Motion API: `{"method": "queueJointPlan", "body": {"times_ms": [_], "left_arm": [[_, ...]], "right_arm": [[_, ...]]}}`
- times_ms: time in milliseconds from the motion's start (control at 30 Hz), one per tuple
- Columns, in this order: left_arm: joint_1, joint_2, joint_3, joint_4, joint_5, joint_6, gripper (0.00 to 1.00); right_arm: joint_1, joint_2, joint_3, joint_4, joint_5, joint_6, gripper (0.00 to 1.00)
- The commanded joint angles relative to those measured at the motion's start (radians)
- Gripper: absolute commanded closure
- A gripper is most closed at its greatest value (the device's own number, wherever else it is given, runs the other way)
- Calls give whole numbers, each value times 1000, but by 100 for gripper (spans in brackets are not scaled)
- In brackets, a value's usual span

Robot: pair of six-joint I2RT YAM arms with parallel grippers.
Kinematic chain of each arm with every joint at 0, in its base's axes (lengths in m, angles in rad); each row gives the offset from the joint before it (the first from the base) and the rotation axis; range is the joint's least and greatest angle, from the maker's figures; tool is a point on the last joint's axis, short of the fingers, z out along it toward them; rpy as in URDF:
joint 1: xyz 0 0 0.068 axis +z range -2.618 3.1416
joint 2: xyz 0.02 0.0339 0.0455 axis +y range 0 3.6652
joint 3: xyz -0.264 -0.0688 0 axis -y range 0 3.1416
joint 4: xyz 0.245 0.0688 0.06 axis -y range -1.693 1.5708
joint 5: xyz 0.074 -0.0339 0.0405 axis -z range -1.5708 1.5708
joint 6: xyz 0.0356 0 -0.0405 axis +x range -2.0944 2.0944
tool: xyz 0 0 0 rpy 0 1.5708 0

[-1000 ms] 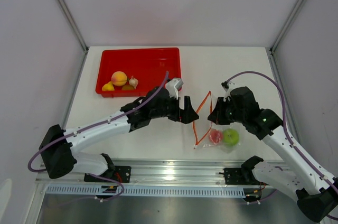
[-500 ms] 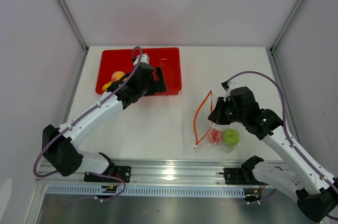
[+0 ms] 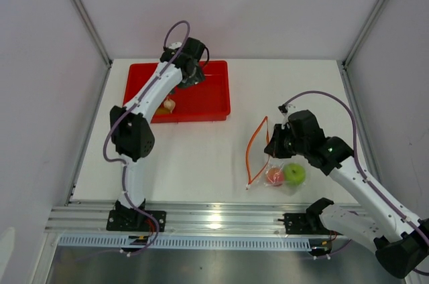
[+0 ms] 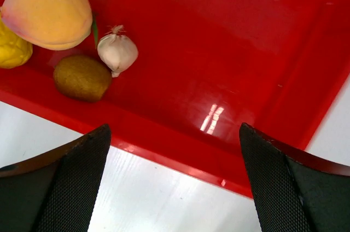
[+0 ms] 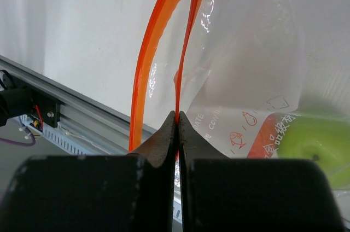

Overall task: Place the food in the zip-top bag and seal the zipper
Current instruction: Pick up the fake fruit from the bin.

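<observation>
The clear zip-top bag [image 3: 283, 169] lies at the front right with a red-pink fruit [image 3: 274, 176] and a green apple [image 3: 293, 174] inside. Its orange-red zipper [image 3: 253, 145] stands open in a loop. My right gripper [image 3: 273, 145] is shut on one side of the zipper [image 5: 188, 18], holding the bag's [image 5: 257, 51] mouth up; the apple [image 5: 320, 144] shows through the plastic. My left gripper [image 3: 188, 78] is open and empty above the red tray. In the left wrist view, a peach [image 4: 46, 10], a yellow piece [image 4: 11, 50], a brownish piece [image 4: 82, 77] and a small whitish piece [image 4: 117, 51] lie in the tray ahead of the left gripper [image 4: 174, 131].
The red tray [image 3: 214, 113] sits at the far left of the white table; its near rim [image 4: 164, 150] lies between my left fingers. A metal rail [image 3: 214, 220] runs along the table's front edge. Frame posts stand at the back corners.
My left arm has swung from beside the bag at mid-table back and left to above the red tray. My right gripper has stayed shut on the zipper.
</observation>
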Motion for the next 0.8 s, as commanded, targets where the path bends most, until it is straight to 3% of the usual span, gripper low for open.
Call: {"method": "queueJointPlan", "body": {"times_ms": [0, 400, 767], "left_arm": [[62, 88, 78, -182, 20, -99, 0], [195, 143, 51, -116, 133, -162, 0], [250, 256, 56, -44, 350, -116, 4]], "right_arm": [[2, 10, -5, 13, 23, -24, 100], [2, 42, -47, 64, 5, -33, 100], [2, 42, -73, 88, 5, -42, 100]]}}
